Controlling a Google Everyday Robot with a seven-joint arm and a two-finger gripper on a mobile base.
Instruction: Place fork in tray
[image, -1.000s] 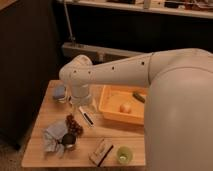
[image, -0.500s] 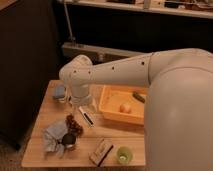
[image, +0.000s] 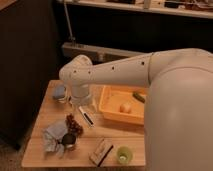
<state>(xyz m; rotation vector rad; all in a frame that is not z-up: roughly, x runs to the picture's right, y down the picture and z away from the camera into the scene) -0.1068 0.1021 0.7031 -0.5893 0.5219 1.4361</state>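
Note:
The orange-yellow tray (image: 111, 117) stands on the wooden table right of centre, with a pale round item (image: 125, 107) and a green item (image: 139, 96) inside. My gripper (image: 86, 116) hangs from the white arm just left of the tray's left wall, well above the table. A thin white and dark piece shows there. I cannot tell whether it is the fork. No fork shows clearly anywhere else.
A bunch of dark grapes (image: 74, 124), a bluish cloth (image: 53, 136) and a dark can (image: 68, 140) lie front left. A brown box (image: 101, 151) and a green cup (image: 123, 154) sit near the front edge. A blue item (image: 60, 92) is at the back left.

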